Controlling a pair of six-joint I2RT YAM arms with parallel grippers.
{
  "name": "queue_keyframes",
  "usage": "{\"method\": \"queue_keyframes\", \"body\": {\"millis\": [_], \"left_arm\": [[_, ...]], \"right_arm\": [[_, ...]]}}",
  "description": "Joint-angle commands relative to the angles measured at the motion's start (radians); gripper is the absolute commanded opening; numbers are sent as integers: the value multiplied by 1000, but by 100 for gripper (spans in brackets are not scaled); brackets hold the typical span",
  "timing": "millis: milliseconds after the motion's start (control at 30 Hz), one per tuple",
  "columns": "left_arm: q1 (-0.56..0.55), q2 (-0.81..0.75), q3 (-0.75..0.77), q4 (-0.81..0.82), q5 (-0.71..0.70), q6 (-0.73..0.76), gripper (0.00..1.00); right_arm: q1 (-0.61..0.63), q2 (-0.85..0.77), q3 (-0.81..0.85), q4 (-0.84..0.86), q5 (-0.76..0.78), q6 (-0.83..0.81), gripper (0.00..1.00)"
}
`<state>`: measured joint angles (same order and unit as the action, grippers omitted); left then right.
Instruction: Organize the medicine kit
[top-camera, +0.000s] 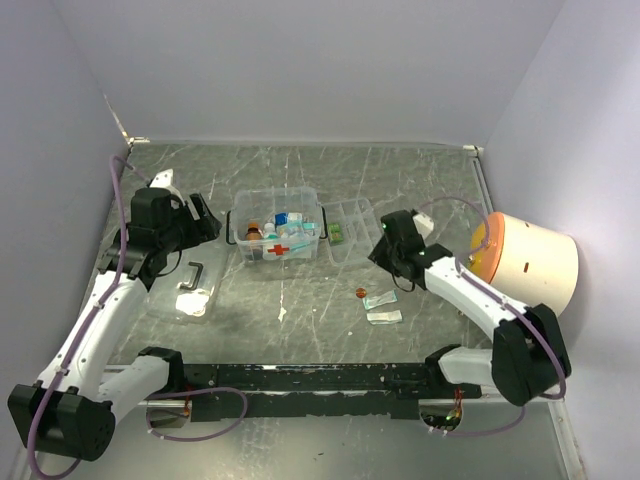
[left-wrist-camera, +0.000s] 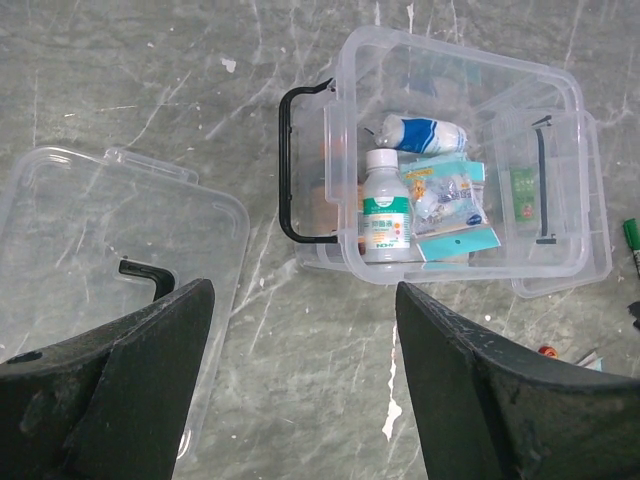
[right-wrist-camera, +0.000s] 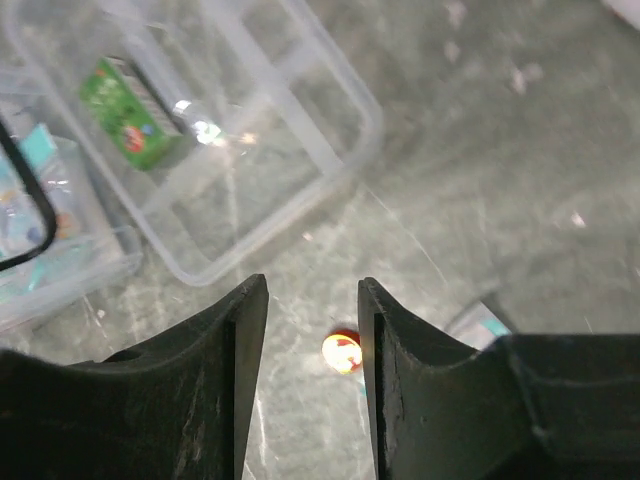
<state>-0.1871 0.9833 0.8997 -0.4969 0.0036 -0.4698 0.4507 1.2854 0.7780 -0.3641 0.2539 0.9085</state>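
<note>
Overhead, the medicine kit (top-camera: 281, 250) sits open-topped mid-table, the left gripper (top-camera: 207, 222) at its 9 o'clock and the right gripper (top-camera: 384, 250) at its 3 o'clock, past a compartmented tray (top-camera: 352, 215). From the left wrist, the jaws stand wide apart on nothing, the kit at 1 o'clock. From the right wrist, the jaws are parted and empty, a small red-and-yellow item (right-wrist-camera: 342, 352) lying below the gap.

The left gripper (left-wrist-camera: 302, 295) hung tilted downward, its jaws spread wide — the right gripper (right-wrist-camera: 312, 300) pointed down too, jaws parted more narrowly, nothing between them.
</note>
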Motion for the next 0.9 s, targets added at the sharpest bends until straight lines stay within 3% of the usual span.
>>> {"method": "queue_keyframes", "body": {"millis": [0, 333, 500, 867], "left_arm": [[-8, -28, -11, 43, 35, 15, 84], [-13, -35, -10, 40, 31, 15, 84], [-15, -39, -11, 37, 25, 16, 84], [-15, -43, -7, 32, 9, 16, 84]], "right_arm": [[-1, -86, -74, -108, 53, 222, 41], [-1, -96, -169, -153, 18, 475, 39], [13, -77, -157, -289, 78, 636, 35], [37, 3, -117, -277, 83, 606, 33]]}}
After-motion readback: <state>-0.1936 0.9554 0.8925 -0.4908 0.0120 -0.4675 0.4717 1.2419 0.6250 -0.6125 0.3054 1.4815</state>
